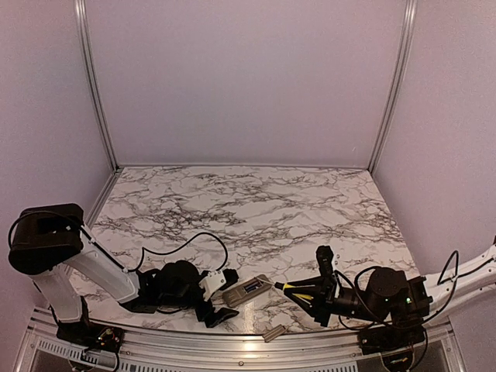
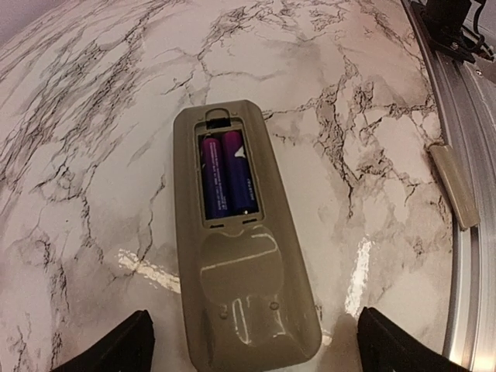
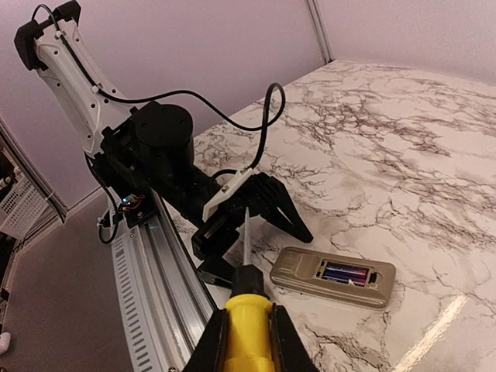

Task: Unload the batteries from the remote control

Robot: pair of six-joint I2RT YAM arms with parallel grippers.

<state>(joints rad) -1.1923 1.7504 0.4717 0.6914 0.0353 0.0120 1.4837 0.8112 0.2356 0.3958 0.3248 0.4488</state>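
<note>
My left gripper (image 2: 256, 349) is released, right gripper (image 3: 248, 345) clenched on the screwdriver (image 3: 246, 306); prying the batteries (image 2: 227, 174) may skid the unpinned remote control (image 2: 240, 263).

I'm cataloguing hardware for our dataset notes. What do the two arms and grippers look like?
The left arm and right arm have white links, rounded black joint housings and loose black cables. The left gripper has black fingers with a white bracket; the right gripper is black too.
</note>
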